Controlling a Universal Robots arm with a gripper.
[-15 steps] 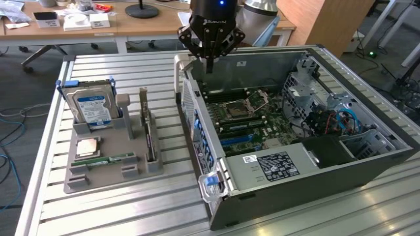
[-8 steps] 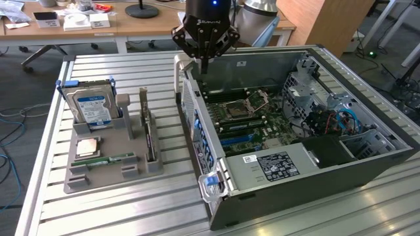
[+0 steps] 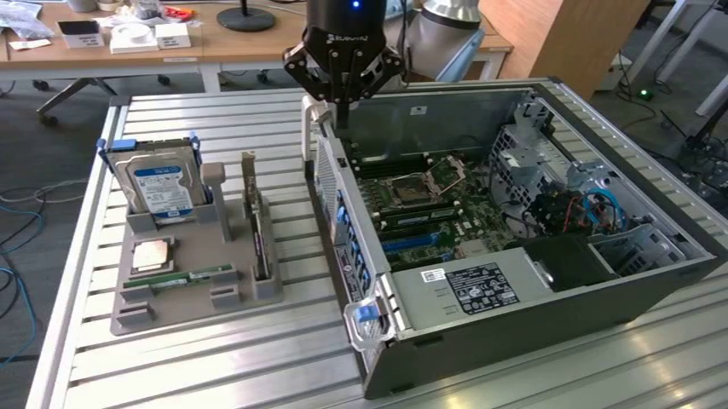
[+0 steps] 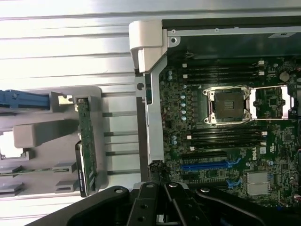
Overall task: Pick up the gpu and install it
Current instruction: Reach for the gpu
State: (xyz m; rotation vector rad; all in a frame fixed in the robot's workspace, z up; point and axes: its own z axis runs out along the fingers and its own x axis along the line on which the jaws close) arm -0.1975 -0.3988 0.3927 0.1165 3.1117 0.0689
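The gpu (image 3: pixel 261 245) is a thin dark green card standing on its edge in a slot of the grey holder (image 3: pixel 187 308), on the side nearest the computer case. The wrist view looks down on the gpu (image 4: pixel 87 143) edge-on. My gripper (image 3: pixel 338 109) hangs above the back corner of the open case (image 3: pixel 534 294), over its side wall, and it is well apart from the card. In the wrist view the gripper (image 4: pixel 157 182) is shut with nothing between its fingers.
The holder also carries a blue-labelled hard drive (image 3: pixel 162 189), a processor chip (image 3: pixel 152 254) and a memory stick (image 3: pixel 191 277). Inside the case lies the motherboard (image 4: pixel 225 141) with an open socket and blue card slots (image 4: pixel 207 165). Desks with clutter stand behind.
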